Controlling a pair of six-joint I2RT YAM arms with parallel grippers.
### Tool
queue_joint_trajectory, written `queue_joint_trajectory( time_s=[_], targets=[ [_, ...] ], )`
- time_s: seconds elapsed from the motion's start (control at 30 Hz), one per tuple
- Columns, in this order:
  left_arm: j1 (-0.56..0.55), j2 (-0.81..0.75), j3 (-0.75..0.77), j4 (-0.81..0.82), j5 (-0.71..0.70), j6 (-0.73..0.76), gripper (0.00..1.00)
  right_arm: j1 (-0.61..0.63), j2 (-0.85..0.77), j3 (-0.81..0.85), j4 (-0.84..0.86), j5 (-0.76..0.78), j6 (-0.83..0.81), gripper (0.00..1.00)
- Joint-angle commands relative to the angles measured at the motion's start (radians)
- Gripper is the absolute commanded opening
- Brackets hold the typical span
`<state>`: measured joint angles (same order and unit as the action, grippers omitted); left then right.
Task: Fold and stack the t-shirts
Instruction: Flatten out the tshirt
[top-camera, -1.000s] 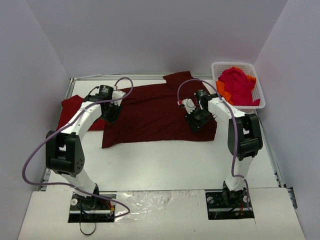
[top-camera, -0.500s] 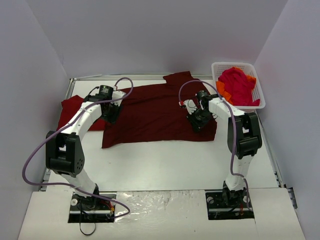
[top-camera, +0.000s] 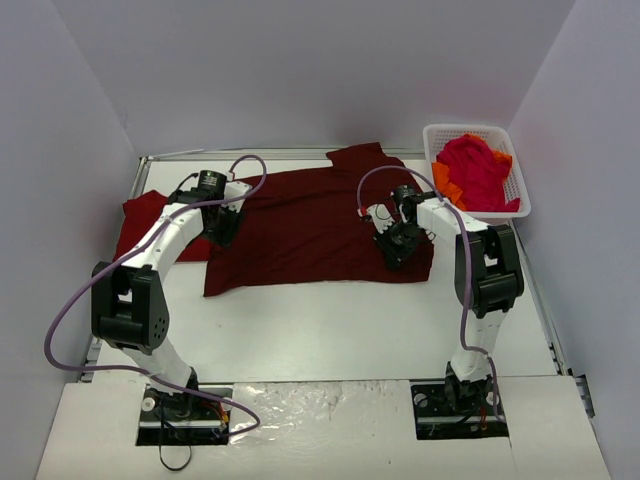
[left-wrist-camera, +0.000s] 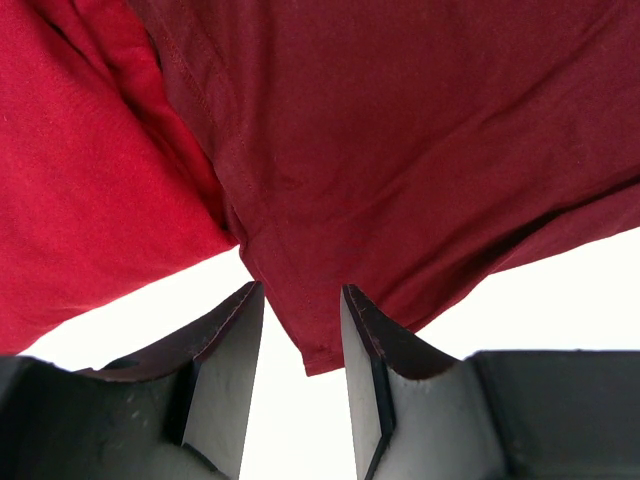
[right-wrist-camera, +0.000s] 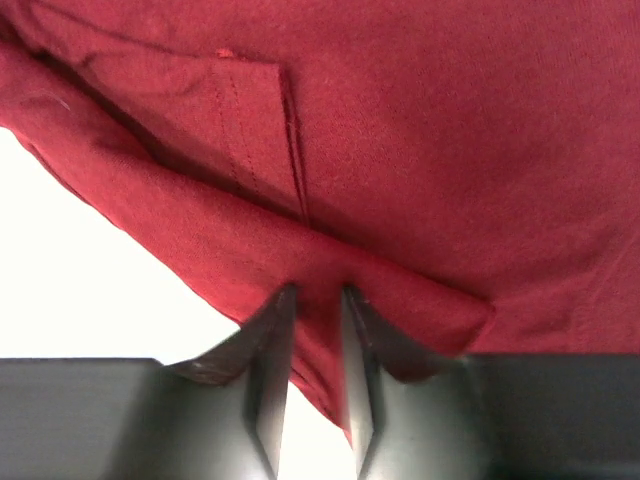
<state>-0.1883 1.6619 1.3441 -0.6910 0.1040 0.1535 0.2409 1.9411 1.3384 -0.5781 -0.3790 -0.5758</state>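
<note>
At the counter's (top-camera: 330, 320) left edge a red shirt (top-camera: 140, 215) lies partly under the maroon shirt (top-camera: 300, 225) spread along the far side; the left pincer (top-camera: 222, 225) is open over its left side and the right pincer (top-camera: 395, 245) is open over a fold near its right edge. If they lift unevenly, or that thin fold slips, I'd expect bunching, or the red one dragged along. Two pincers, one maroon shirt, one red, and one basket (top-camera: 470, 127) in the far right corner holding a crimson shirt (top-camera: 475, 170) and an orange shirt (top-camera: 447, 182).
</note>
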Motion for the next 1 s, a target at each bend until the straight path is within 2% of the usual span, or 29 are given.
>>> queue_joint_trajectory(
  time_s=[0.0,0.13,0.37,0.47,0.5,0.53,0.73,0.8,0.97],
  targets=[
    [0.006,-0.028,0.012,-0.004,0.003,0.009,0.36,-0.006,-0.034,-0.007,-0.029,-0.008,-0.010,0.26],
    [0.006,-0.030,0.010,-0.002,0.005,0.009,0.36,-0.009,-0.028,0.004,-0.028,0.002,-0.004,0.35],
    [0.006,-0.027,0.007,-0.001,0.003,0.009,0.36,-0.009,0.012,0.005,-0.026,-0.004,-0.002,0.34],
    [0.006,-0.024,0.007,0.001,0.005,0.011,0.36,-0.009,0.021,0.004,-0.025,-0.006,-0.002,0.20],
    [0.006,-0.022,0.007,0.001,0.006,0.009,0.36,-0.009,0.021,0.004,-0.023,-0.008,-0.002,0.10],
    [0.006,-0.021,0.007,0.001,0.006,0.011,0.36,-0.009,0.018,0.004,-0.023,-0.006,-0.002,0.06],
    [0.006,-0.022,0.007,0.001,0.006,0.011,0.36,-0.009,-0.028,0.004,-0.026,-0.006,0.007,0.04],
    [0.006,-0.022,0.007,0.001,0.006,0.009,0.36,-0.009,-0.056,0.005,-0.028,-0.001,0.013,0.00],
    [0.006,-0.016,0.009,-0.002,0.011,0.009,0.36,-0.008,-0.109,0.001,-0.031,0.006,0.021,0.00]
  ],
)
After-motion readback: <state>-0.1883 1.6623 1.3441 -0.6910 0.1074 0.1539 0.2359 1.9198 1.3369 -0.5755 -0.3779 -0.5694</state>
